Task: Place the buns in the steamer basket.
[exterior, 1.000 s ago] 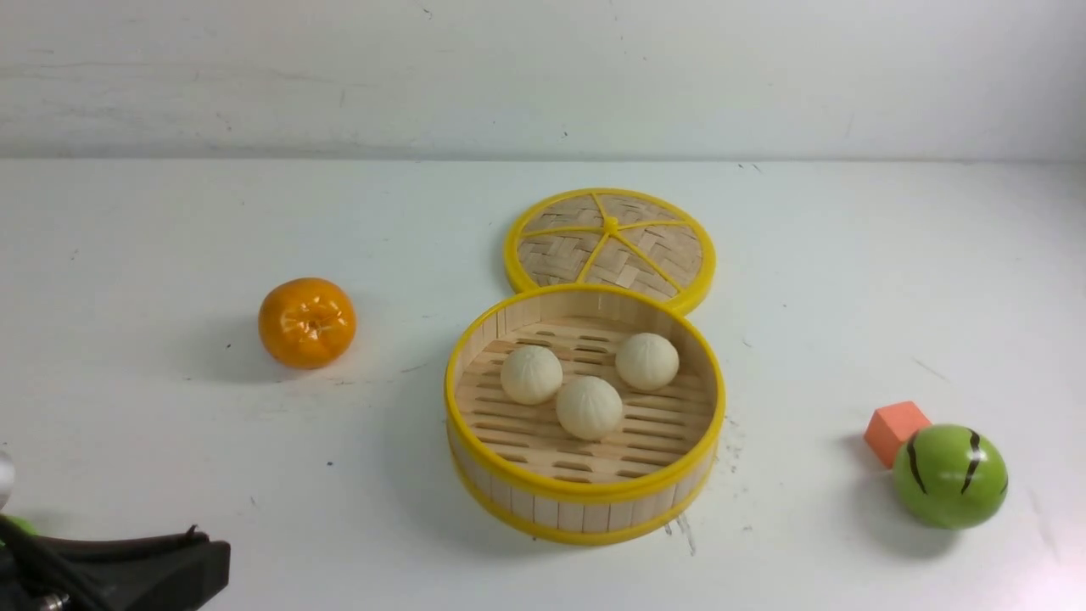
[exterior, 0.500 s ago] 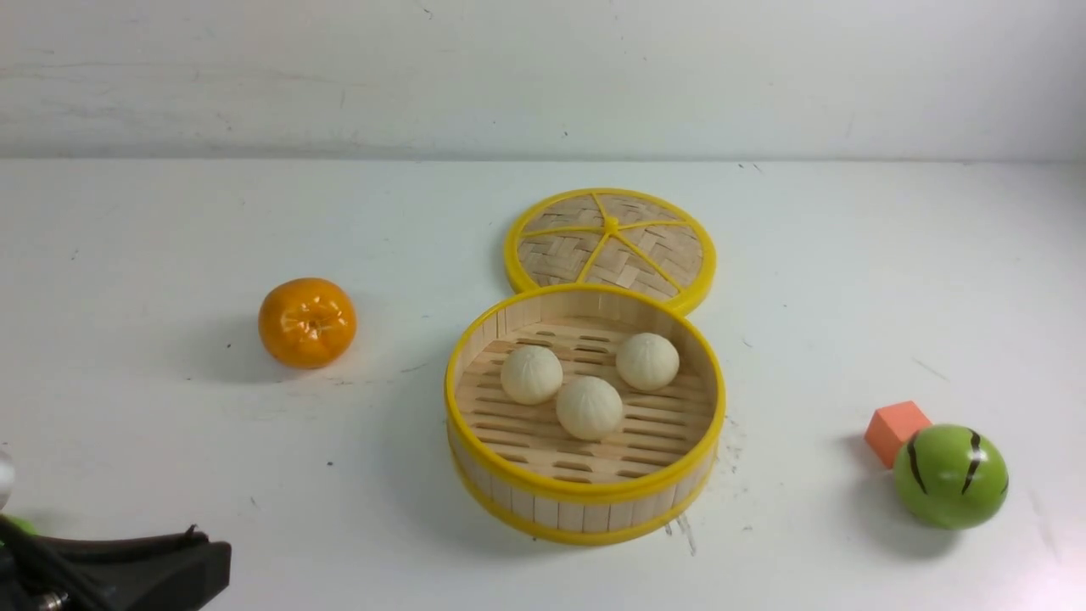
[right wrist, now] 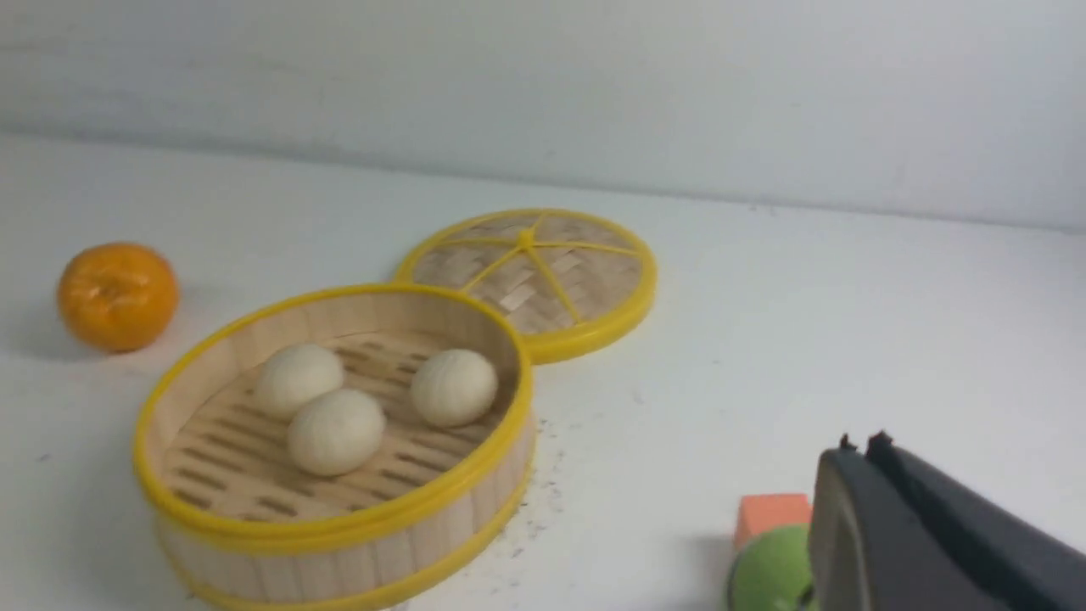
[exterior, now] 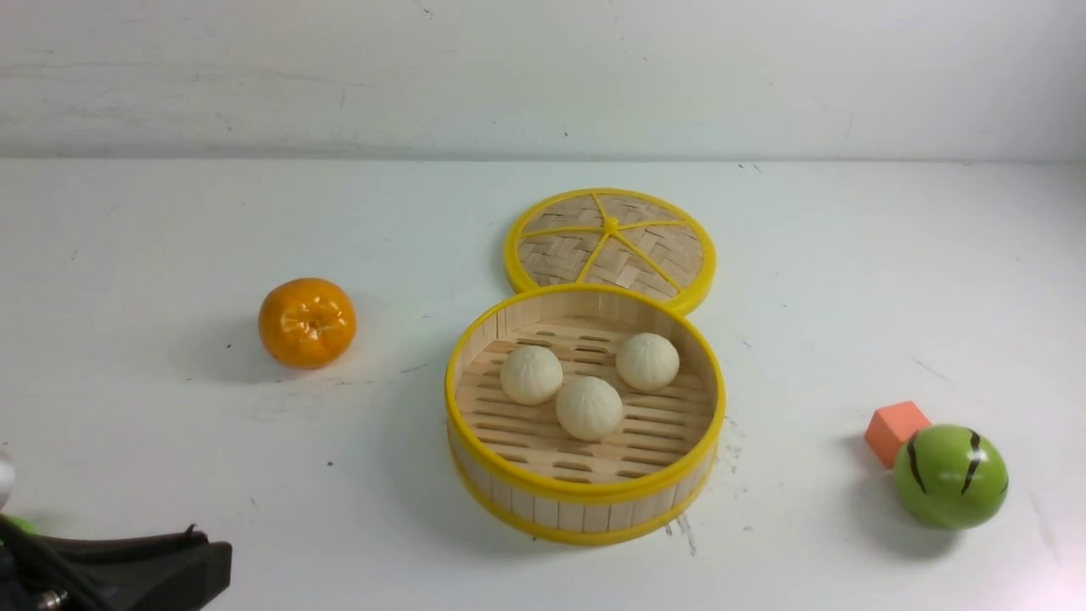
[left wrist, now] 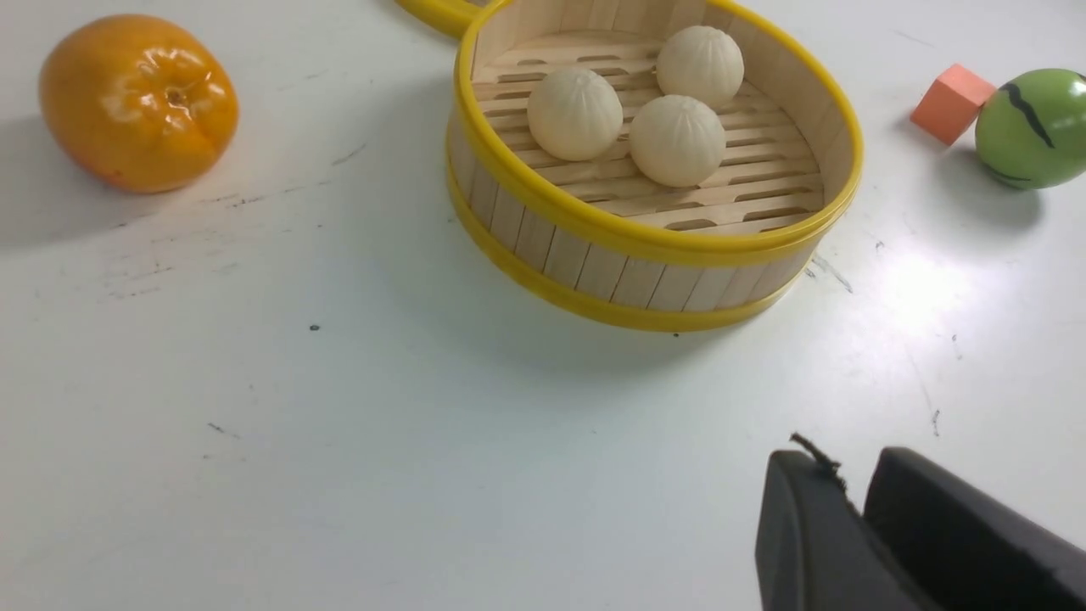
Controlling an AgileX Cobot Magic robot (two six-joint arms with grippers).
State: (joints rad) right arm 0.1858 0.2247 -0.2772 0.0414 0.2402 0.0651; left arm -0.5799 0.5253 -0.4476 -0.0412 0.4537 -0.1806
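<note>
All three buns (exterior: 588, 407) sit inside the steamer basket (exterior: 584, 490) at centre frame, so the placing step looks finished. The left gripper (left wrist: 848, 479), low in the frame's left corner, has narrow, empty jaws. The right gripper (right wrist: 859, 454) is closed on nothing. The next move likely calls only for resting both arms clear.

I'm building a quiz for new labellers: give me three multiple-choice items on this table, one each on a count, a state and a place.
1. How many buns lie in the steamer basket? A. one B. two C. three
2. The lid is: A. covering the basket B. flat on the table behind the basket C. standing on edge
3. The orange cube is: A. in the basket B. beside the green striped ball C. on the lid
Answers: 1 C, three sit on its slotted floor; 2 B, it lies flat and the basket is open; 3 B, it shows just behind the ball.
</note>
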